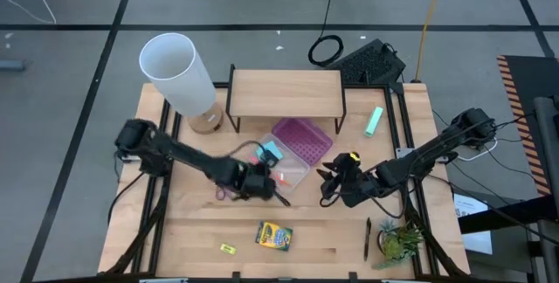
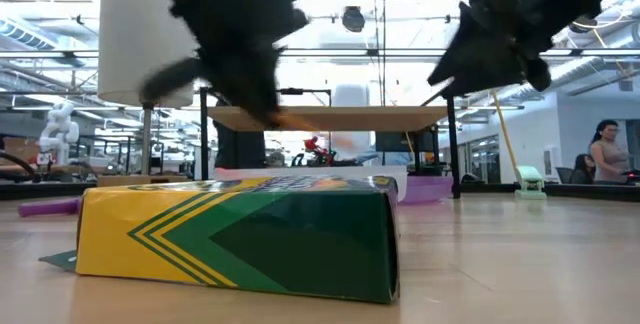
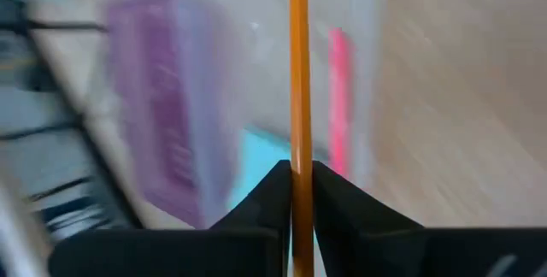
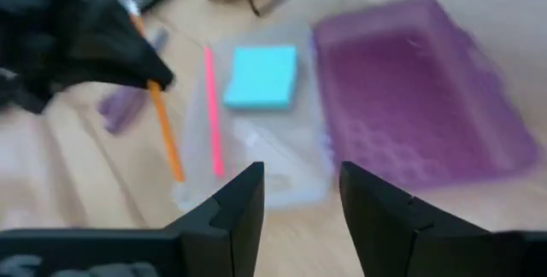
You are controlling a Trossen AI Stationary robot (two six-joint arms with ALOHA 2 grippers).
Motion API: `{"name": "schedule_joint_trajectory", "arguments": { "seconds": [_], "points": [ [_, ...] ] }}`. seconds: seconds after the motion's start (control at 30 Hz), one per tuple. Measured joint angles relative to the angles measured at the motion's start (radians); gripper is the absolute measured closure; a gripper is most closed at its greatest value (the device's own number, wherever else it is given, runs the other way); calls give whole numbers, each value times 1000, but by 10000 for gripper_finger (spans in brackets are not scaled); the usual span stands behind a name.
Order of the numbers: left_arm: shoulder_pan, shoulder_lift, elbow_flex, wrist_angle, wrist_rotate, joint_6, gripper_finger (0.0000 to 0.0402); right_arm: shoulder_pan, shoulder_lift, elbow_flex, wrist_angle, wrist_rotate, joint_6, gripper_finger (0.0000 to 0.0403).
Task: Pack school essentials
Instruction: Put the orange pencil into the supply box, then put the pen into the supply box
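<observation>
Table [image 1: 201, 231] of pale wood is carrying everything you are working with, the white lamp [image 1: 179, 72] and the low wooden shelf [image 1: 286, 93] standing along its far side. Just in front of that shelf the clear plastic case [image 1: 288, 162] is lying open, its purple lid [image 1: 302, 141] folded back beside it so the tray is facing up for loading; the blue sticky-note pad [image 4: 261, 75] and a pink pen [image 4: 212, 111] are already resting inside.

Your left gripper [image 3: 299, 183] is hovering at the case's near left edge, fingers clenched on an orange pencil [image 3: 297, 72], which is hanging lengthwise over the tray, seemingly lined up to go in beside the pink pen. Your right gripper [image 4: 301, 193] is waiting just right of the case with its fingers spread and nothing between them, likely keeping clear of the left arm's path.

Nearer the front edge, the crayon box [image 1: 273, 235] is lying flat and unpacked, well apart from the case. Purple-handled scissors [image 1: 229, 193] are sitting by the left gripper. A black pen [image 1: 367, 235] is lying beside the small potted plant [image 1: 400, 239], and a tiny yellow piece [image 1: 228, 248] is waiting near the crayons.
</observation>
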Motion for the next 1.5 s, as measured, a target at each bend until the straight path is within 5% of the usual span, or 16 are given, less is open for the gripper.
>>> {"name": "schedule_joint_trajectory", "arguments": {
  "seconds": [0.2, 0.4, 0.7, 1.23, 1.5],
  "points": [
    [122, -71, -98, 49, 168, 52, 372, 5, 0, -71, 373, -5, -208, 259],
    [188, -75, -198, 231, 334, 52, 349, 18, 0, -97, 516, -91, -280, 259],
    [189, -75, -220, 275, 319, 93, 299, 22, 0, -102, 512, -104, -268, 259],
    [111, -75, -220, 276, 181, -176, 208, 25, 7, -96, 393, -116, -112, 259],
    [24, -75, -220, 333, 181, -313, 206, 45, 177, 186, 85, -214, -70, 259]
  ]
}}
